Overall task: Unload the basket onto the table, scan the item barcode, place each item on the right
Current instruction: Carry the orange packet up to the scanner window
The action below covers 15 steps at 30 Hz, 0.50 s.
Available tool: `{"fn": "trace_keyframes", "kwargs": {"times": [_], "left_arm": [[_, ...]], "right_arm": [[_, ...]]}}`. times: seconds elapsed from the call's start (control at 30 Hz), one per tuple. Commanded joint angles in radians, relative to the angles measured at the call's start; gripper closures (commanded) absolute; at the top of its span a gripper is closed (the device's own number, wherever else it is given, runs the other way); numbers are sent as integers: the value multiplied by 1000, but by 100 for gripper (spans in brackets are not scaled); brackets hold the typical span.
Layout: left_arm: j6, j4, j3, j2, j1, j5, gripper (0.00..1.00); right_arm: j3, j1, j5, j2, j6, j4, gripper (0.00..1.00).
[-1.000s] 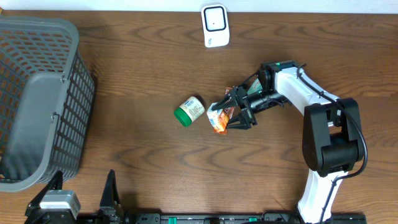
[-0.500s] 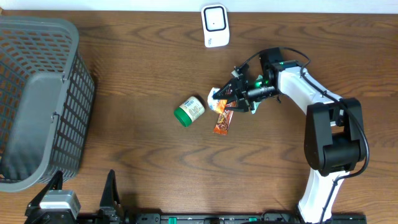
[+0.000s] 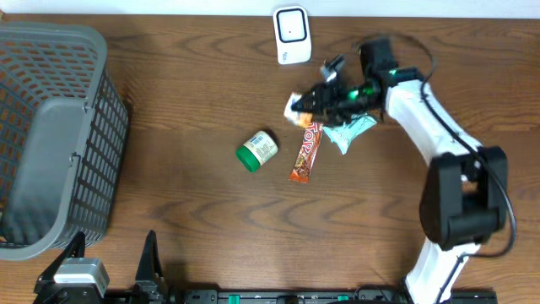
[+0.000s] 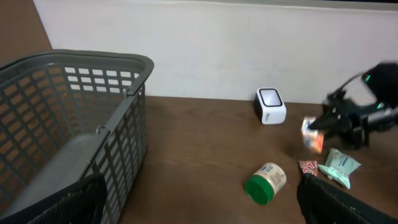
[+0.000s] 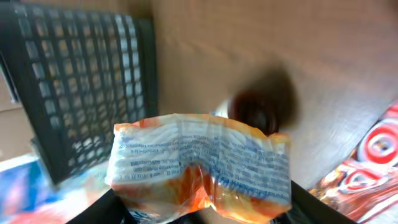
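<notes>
Gripping the orange packet [image 5: 199, 163], the right gripper [image 3: 309, 105] holds its long axis across the jaws.

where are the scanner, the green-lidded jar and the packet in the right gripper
scanner [image 3: 292, 35], overhead view, middle of its white top face
green-lidded jar [image 3: 260, 149], overhead view, on its labelled body beside the lid
packet [image 5: 199, 163], right wrist view, on the printed middle of the wrapper
</notes>
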Motion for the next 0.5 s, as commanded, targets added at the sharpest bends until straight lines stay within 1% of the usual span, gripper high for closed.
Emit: {"fn": "trace_keyframes", "kwargs": {"times": [0.0,0.03,0.1,0.23,0.37,0.47], "left_arm": [[16,1,2,-4,4,10,2],[16,1,2,-4,4,10,2],[16,1,2,-4,4,10,2],[16,1,2,-4,4,10,2],[16,1,2,-4,4,10,2],[16,1,2,-4,4,10,2]], "right_arm": [[83,25,240,-122,-7,14,43],[89,29,274,-132,0,19,43],[99,48,400,-169,22,49,42],[99,105,671,-212,21,129,40],[98,167,960,-201,16,210,41],[98,201,1089,-176,-10,269,41]]}}
